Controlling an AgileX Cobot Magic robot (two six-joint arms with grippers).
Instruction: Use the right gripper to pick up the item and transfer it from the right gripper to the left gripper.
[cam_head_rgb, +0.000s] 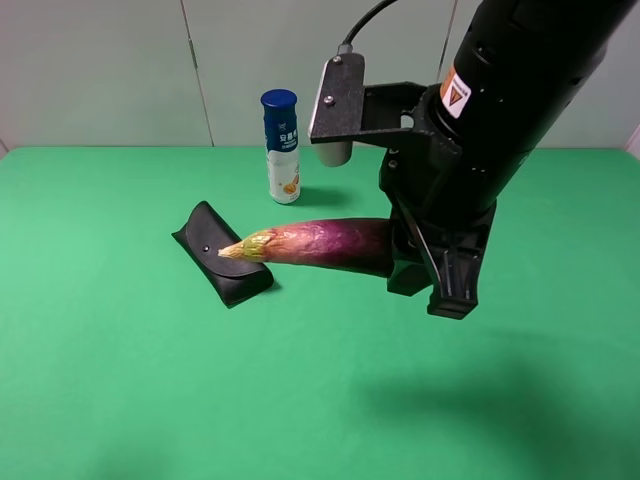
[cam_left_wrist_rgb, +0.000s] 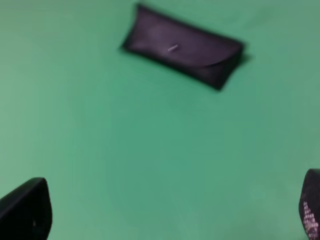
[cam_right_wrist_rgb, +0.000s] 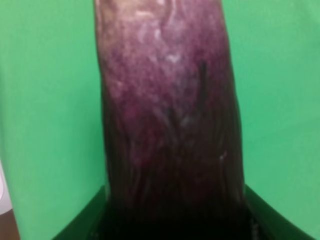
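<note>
Two end effectors have a part here, though only one shows from the high camera. Farthest left, the left end effector (cam_left_wrist_rgb: 167, 220) stands spread wide with nothing between its fingers. Its wrist camera looks down on the black glasses case (cam_head_rgb: 222, 255) lying on the green counter (cam_head_rgb: 120, 380). Right of the case stands a blue-capped white bottle (cam_head_rgb: 281, 146). Next comes the bamboo shoot, held roughly level off the counter, its tip reaching over the case in the high view. Its thick end is clamped tight in the right end effector (cam_head_rgb: 405, 258) at the far right. The likely trouble is that one-ended hold: with nearly the whole length hanging free, the bamboo shoot could sag or twist in the jaws when the arm moves, and its glossy skin would help it slide. If the right jaws let go before the left ones have closed, it would probably drop onto the case or the counter. A left approach too near the held end could knock the two arms together. The bamboo shoot is long and slim, deep purple at the gripped end, paling to streaked pink-violet and then to a yellowish-tan pointed tip. Its skin looks faintly wrinkled in the right wrist view.
</note>
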